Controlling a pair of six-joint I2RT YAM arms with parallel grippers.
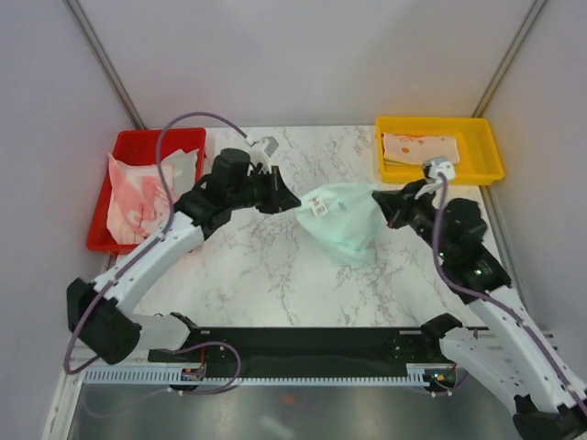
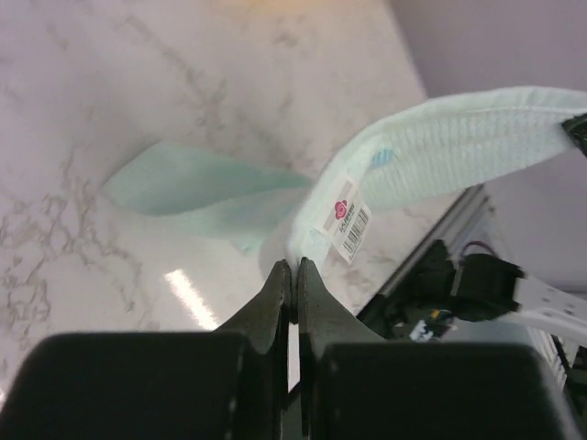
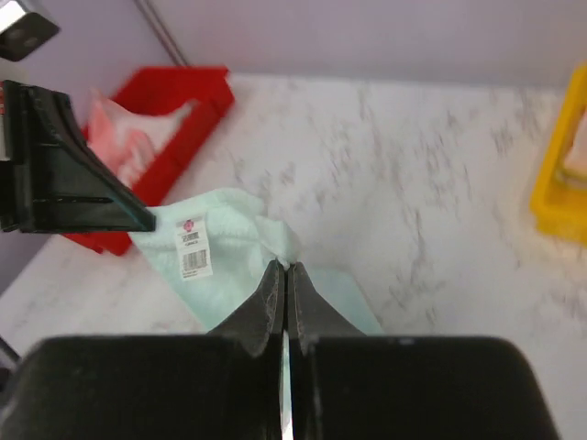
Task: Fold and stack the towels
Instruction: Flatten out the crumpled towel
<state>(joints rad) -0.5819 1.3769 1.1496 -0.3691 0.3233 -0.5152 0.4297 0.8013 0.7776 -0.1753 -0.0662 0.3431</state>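
Mint-green soft cloth towel (image 1: 339, 225) hangs mid-frame above the white marble table (image 1: 266, 275); we hold it with our left gripper (image 1: 295, 203) and right gripper (image 1: 381, 198), each clenched on one end.

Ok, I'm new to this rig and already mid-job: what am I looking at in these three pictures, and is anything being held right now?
You are looking at two robot arms, the left arm and the right arm, bolted at the near edge of a marble table. The wide picture comes from a fixed camera above and behind them. The other two come from a camera on each wrist, looking along that arm's own fingers. The left end effector and the right end effector are both closed on opposite ends of a mint green towel. It stretches between them, and it hangs in the air above the table. A red tray on the left holds crumpled pink towels. A yellow tray on the right holds a cream towel lying flat.
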